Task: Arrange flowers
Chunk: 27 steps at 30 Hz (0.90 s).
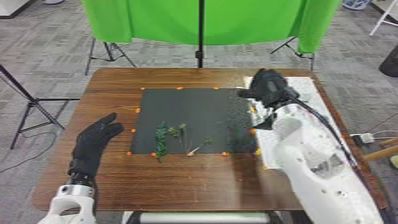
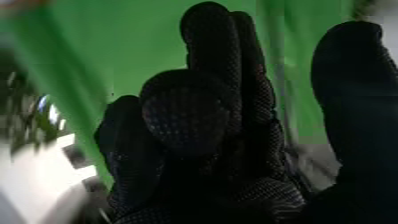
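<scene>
Green sprigs (image 1: 162,139) lay on the black mat (image 1: 178,107); both hands had the thumb apart from the fingers.

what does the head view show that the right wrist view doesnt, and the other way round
Head view: the left hand, the brown table, the dark mat and, lying on it, a leafy green sprig beside thinner stems.

Right wrist view: close up, the mesh texture of the glove on the right hand.

Both: the right hand and the green cloth.
</scene>
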Each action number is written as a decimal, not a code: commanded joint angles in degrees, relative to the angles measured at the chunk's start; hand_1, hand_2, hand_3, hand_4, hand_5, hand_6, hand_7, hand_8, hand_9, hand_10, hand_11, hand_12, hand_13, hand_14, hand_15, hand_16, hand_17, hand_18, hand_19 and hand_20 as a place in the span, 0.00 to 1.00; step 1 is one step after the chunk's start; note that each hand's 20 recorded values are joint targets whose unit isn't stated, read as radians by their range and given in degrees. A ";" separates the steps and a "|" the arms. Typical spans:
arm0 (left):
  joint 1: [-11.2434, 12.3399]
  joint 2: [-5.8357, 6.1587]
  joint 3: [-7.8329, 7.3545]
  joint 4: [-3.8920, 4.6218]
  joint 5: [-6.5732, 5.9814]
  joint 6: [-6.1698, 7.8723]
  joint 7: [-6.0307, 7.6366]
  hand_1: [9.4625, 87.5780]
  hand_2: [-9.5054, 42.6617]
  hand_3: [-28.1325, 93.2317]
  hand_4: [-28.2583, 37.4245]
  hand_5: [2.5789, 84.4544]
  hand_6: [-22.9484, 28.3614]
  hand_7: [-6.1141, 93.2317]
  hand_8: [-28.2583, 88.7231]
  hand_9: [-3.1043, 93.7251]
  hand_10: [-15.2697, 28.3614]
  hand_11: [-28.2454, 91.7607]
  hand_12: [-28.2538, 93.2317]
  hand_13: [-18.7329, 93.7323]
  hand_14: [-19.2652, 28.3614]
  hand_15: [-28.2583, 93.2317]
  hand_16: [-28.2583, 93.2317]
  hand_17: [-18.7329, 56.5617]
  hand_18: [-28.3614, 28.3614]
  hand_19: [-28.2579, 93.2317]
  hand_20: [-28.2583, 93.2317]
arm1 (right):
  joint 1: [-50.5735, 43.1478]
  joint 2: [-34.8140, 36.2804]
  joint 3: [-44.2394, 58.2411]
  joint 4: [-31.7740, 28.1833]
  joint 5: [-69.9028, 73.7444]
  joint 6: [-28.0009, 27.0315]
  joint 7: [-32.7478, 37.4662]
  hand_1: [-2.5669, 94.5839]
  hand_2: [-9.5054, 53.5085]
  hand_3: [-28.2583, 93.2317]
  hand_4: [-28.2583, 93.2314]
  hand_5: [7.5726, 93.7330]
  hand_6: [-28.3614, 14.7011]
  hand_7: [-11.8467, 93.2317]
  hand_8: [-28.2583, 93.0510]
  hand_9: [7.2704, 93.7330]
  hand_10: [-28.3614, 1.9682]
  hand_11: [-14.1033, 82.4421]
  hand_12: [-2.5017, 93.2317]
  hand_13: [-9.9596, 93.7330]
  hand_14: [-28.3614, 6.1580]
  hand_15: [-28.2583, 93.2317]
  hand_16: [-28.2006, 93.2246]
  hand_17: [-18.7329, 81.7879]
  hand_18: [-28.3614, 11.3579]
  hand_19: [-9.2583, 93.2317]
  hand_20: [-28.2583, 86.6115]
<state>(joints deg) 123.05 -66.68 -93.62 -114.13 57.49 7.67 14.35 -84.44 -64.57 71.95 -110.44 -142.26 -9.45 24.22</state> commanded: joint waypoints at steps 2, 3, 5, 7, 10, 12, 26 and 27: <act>0.59 -0.43 0.03 -0.03 0.26 -0.16 -0.10 0.23 0.15 0.76 0.20 0.53 0.50 0.19 0.21 0.51 0.64 0.40 0.37 0.52 0.74 0.35 0.27 0.38 0.69 0.25 0.42 | 0.76 1.04 1.46 3.31 -1.58 -15.84 4.00 0.39 0.00 0.66 0.12 0.80 0.57 0.29 0.17 0.92 0.50 0.42 0.27 0.98 0.74 0.68 0.50 0.82 0.45 1.00 0.71; 0.61 -0.43 0.04 -0.04 0.31 -0.16 -0.04 0.23 0.15 0.76 0.20 0.53 0.50 0.19 0.21 0.51 0.64 0.40 0.37 0.52 0.74 0.35 0.27 0.38 0.69 0.25 0.42 | 0.98 0.74 1.23 4.07 -1.83 -16.52 4.16 0.37 0.00 0.65 0.12 0.81 0.56 0.29 0.18 0.93 0.49 0.42 0.26 0.98 0.74 0.68 0.50 0.83 0.46 1.00 0.71; 0.65 -0.47 0.08 -0.04 0.25 -0.16 0.02 0.23 0.15 0.76 0.20 0.53 0.50 0.19 0.21 0.51 0.64 0.40 0.37 0.52 0.74 0.35 0.27 0.38 0.69 0.25 0.42 | 1.35 0.17 0.99 5.49 -2.83 -17.04 3.97 0.36 0.00 0.64 0.12 0.83 0.56 0.29 0.18 0.94 0.49 0.44 0.27 0.99 0.75 0.67 0.50 0.84 0.47 1.00 0.70; 0.61 -0.46 0.10 -0.05 0.27 -0.09 -0.04 0.23 0.15 0.76 0.20 0.53 0.50 0.19 0.21 0.51 0.64 0.40 0.37 0.52 0.74 0.35 0.27 0.38 0.69 0.25 0.42 | 2.27 -0.62 0.81 7.20 -3.43 -17.94 4.06 0.35 0.00 0.64 0.12 0.84 0.55 0.29 0.18 0.95 0.49 0.45 0.27 1.00 0.75 0.68 0.50 0.85 0.48 1.00 0.70; 0.34 -0.48 0.21 0.08 0.28 -0.08 -0.17 0.23 0.15 0.76 0.20 0.53 0.50 0.19 0.21 0.51 0.64 0.40 0.37 0.52 0.74 0.35 0.27 0.38 0.69 0.25 0.42 | 3.21 -1.52 0.69 9.36 -4.12 -17.27 3.82 0.32 0.00 0.64 0.13 0.85 0.55 0.29 0.18 0.96 0.49 0.46 0.28 1.00 0.75 0.68 0.49 0.85 0.48 1.00 0.70; 0.32 -0.49 0.29 0.14 0.24 -0.10 -0.16 0.23 0.15 0.76 0.20 0.53 0.50 0.19 0.21 0.51 0.64 0.40 0.37 0.52 0.74 0.35 0.27 0.38 0.69 0.25 0.42 | 3.92 -2.21 0.68 10.73 -4.99 -17.37 3.85 0.32 0.00 0.63 0.12 0.85 0.55 0.29 0.18 0.96 0.49 0.46 0.28 1.00 0.75 0.68 0.49 0.86 0.48 1.00 0.70; 0.20 -0.51 0.33 0.27 0.24 -0.43 -0.22 0.23 0.15 0.76 0.20 0.53 0.50 0.19 0.21 0.51 0.64 0.40 0.37 0.52 0.74 0.35 0.27 0.38 0.69 0.25 0.42 | 4.41 -6.12 1.23 16.83 -10.93 -17.12 4.01 0.45 0.00 0.64 0.17 0.86 0.55 0.31 0.19 0.96 0.49 0.50 0.29 1.00 0.77 0.70 0.47 0.87 0.50 1.00 0.67; 0.23 -0.49 0.25 0.26 0.15 -0.43 -0.22 0.23 0.15 0.76 0.20 0.53 0.50 0.19 0.21 0.51 0.64 0.40 0.37 0.52 0.74 0.35 0.27 0.38 0.69 0.25 0.42 | 4.03 -6.28 1.27 17.00 -11.28 -16.74 3.94 0.50 0.00 0.64 0.17 0.87 0.55 0.31 0.25 0.96 0.50 0.51 0.29 1.00 0.77 0.70 0.47 0.88 0.51 1.00 0.67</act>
<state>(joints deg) 122.96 -66.73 -93.43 -114.12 57.51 7.66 14.40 -78.69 -69.68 73.40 -95.14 -151.44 -27.35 27.73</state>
